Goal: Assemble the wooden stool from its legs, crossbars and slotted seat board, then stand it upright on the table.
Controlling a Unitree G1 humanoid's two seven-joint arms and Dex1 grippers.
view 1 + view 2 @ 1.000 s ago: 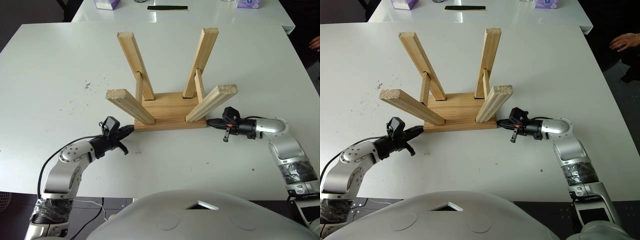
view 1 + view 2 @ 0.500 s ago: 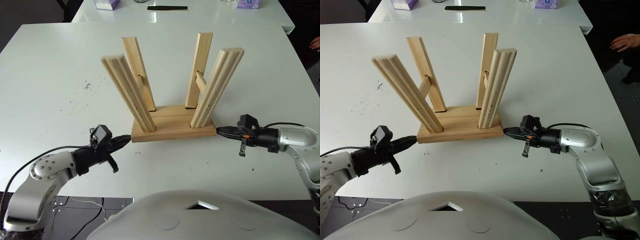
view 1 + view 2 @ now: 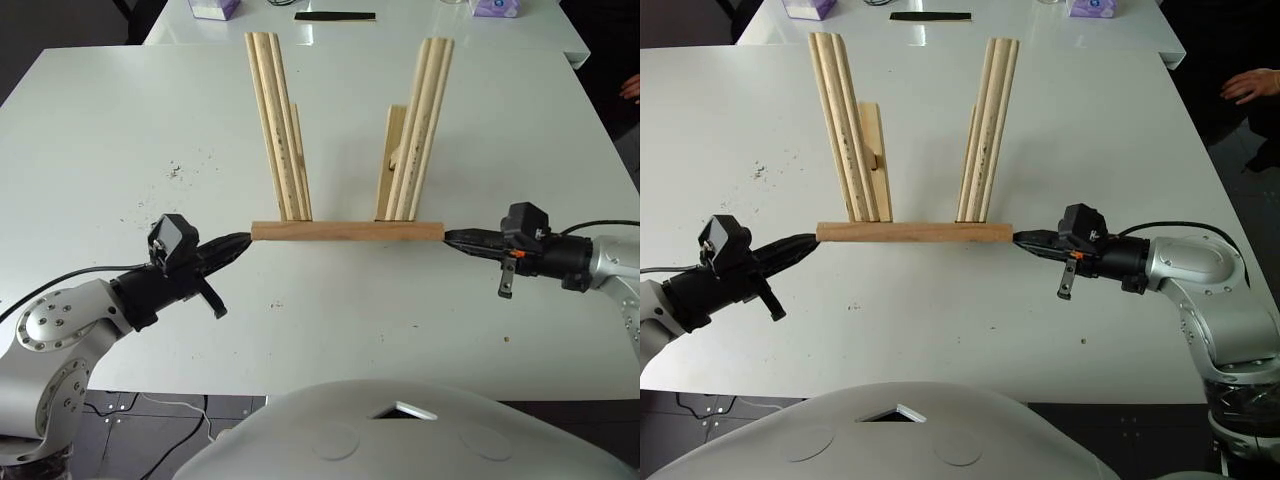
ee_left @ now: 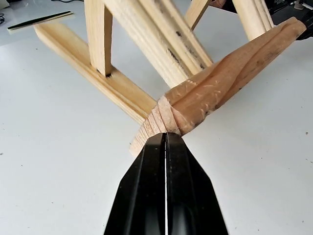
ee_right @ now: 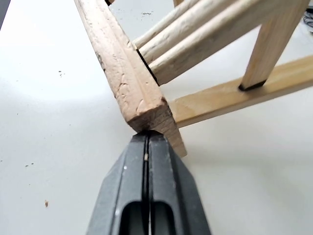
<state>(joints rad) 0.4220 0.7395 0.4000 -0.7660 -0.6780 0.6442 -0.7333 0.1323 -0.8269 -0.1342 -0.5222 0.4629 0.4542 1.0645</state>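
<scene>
The assembled wooden stool rests on its side on the white table (image 3: 90, 120), its seat board (image 3: 346, 231) edge-on and level. Its legs (image 3: 278, 120) (image 3: 420, 125) point away from me toward the far side, joined by short crossbars (image 3: 396, 140). My left gripper (image 3: 240, 243) is shut, its tip pressed against the board's left end (image 4: 168, 115). My right gripper (image 3: 452, 238) is shut too, its tip against the board's right end (image 5: 146, 110). The stool is held squeezed between the two tips.
Wood crumbs (image 3: 175, 172) are scattered on the table to the left. On a second table behind stand two tissue boxes (image 3: 214, 8) (image 3: 495, 7) and a black strip (image 3: 335, 16). The table's front edge runs just below both arms.
The stool has tipped onto its side on the table, so its seat went from flat to edge-on and its legs swung away from me. Both grippers rose with it.
</scene>
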